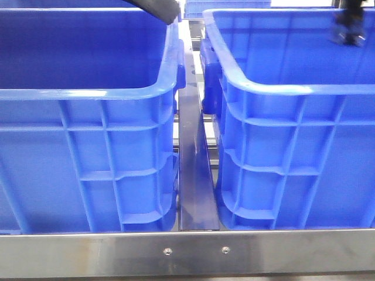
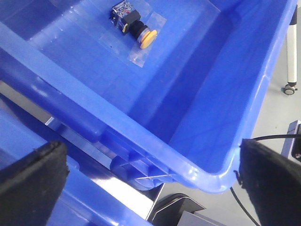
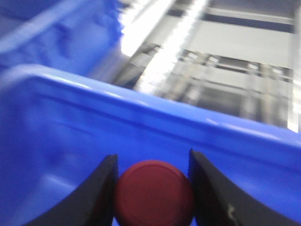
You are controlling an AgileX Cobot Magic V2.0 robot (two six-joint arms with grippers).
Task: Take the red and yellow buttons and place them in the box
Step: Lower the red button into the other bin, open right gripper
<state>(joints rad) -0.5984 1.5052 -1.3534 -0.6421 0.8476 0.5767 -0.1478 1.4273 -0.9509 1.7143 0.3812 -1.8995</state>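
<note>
The yellow button (image 2: 141, 34), a yellow cap on a black body in a clear bag, lies on the floor of a blue crate (image 2: 221, 165) in the left wrist view. My left gripper (image 2: 150, 186) is wide open and empty, its pads (image 2: 33, 183) spread over that crate's near rim and the metal rail beside it. My right gripper (image 3: 153, 162) is shut on the dark red button (image 3: 154, 193), held above a blue crate wall (image 3: 70, 122). In the front view the right gripper (image 1: 350, 28) hangs over the right crate (image 1: 293, 93). The yellow button is hidden there.
Two tall blue crates fill the front view, the left crate (image 1: 88, 93) and the right one, with a narrow metal rail (image 1: 196, 175) between them. A steel bar (image 1: 187, 252) runs along the front. The left arm (image 1: 158, 7) shows at the top.
</note>
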